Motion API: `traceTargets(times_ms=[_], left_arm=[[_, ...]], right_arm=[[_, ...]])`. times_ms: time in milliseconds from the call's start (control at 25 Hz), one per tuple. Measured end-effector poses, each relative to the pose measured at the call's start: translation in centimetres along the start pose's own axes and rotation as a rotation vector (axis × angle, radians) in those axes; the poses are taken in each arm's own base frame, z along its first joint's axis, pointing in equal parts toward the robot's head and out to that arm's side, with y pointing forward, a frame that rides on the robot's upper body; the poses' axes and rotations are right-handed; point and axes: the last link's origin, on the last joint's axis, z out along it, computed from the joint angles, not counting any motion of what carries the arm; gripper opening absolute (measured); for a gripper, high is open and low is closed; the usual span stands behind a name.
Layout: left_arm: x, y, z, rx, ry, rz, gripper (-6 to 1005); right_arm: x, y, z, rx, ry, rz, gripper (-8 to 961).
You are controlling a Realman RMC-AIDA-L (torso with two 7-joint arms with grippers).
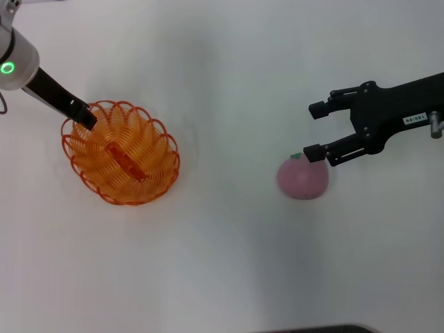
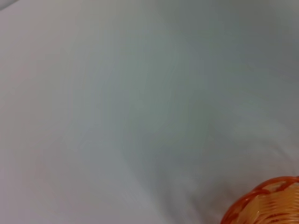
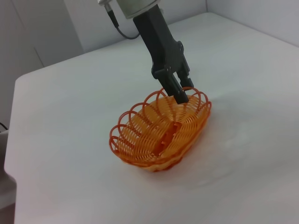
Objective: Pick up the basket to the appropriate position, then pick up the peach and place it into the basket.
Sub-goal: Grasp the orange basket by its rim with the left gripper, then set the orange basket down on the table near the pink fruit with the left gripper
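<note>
The orange wire basket (image 1: 122, 154) sits at the left of the white table. My left gripper (image 1: 84, 116) is closing on its far left rim. The right wrist view shows this too: the gripper (image 3: 180, 95) is closing on the scalloped rim of the basket (image 3: 159, 133). A bit of the basket's rim (image 2: 266, 205) shows in the left wrist view. The pink peach (image 1: 303, 178) with its green stem tip lies at the right. My right gripper (image 1: 314, 130) is open and empty, just beyond the peach, with one fingertip (image 1: 312, 152) close to the stem.
The white table (image 1: 222, 263) carries nothing else. A dark strip (image 1: 319, 329) shows at its near edge. In the right wrist view the table's edge (image 3: 14, 98) and a wall lie beyond the basket.
</note>
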Motion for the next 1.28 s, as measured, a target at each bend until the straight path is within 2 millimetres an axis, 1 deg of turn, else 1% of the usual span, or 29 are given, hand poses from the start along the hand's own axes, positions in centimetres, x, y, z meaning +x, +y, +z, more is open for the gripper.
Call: traceTargets(times_ms=[280, 520, 720, 840, 880, 1000, 1160, 1280], left_arm=[[0.0, 0.1, 0.1, -0.003, 0.000, 0.004, 443], [-0.1, 0.0, 0.0, -0.013, 0.011, -0.018, 239], [-0.7, -0.8, -0.6, -0.067, 0.043, -0.118, 94], [-1.4, -1.7, -1.3, -0.131, 0.078, -0.226, 85], [-1.9, -2.2, -1.9, -0.165, 0.094, -0.289, 82], [-2.5, -3.1, -2.9, -0.227, 0.124, -0.409, 74], [-3.2, -3.2, -3.9, -0.322, 0.148, -0.547, 63], [-3.8, -2.9, -3.7, -0.346, 0.166, -0.621, 55]], right_arm=[[0.2, 0.0, 0.3, 0.012, -0.003, 0.007, 918], [0.3, -0.2, 0.3, 0.026, -0.005, 0.011, 915], [0.3, -0.2, 0.2, 0.033, -0.010, 0.008, 915], [0.2, -0.3, 0.1, 0.037, -0.012, 0.002, 916], [0.2, -0.3, 0.1, 0.039, -0.011, 0.001, 916], [0.2, -0.3, 0.0, 0.041, -0.013, -0.003, 916], [-0.1, -0.4, -0.1, 0.045, -0.012, -0.026, 915], [-0.2, -0.4, -0.1, 0.043, -0.013, -0.055, 916]])
